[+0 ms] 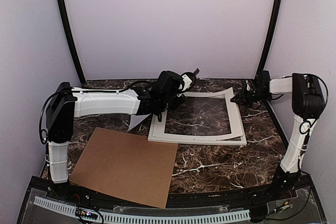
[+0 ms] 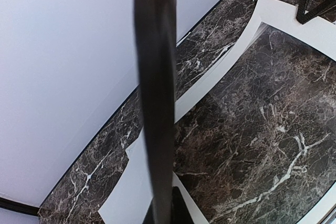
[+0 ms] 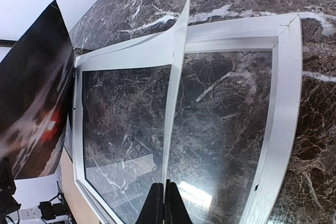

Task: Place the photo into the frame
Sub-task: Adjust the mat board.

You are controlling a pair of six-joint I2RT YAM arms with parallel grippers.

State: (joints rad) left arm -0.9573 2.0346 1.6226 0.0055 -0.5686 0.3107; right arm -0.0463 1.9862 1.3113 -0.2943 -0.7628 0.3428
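The photo, a dark landscape print with a red glow, stands on edge at the frame's left side. It crosses the left wrist view edge-on as a dark strip. My left gripper is shut on it, with the fingertips pinching the print's edge. The white frame lies flat on the marble, and its rail and see-through centre are visible. My right gripper is shut on a thin white paper mat. The mat's far right corner is lifted off the frame.
A brown cardboard sheet lies at the near left of the table. White walls enclose the back and both sides. A black curved post stands at the back left corner and another at the back right.
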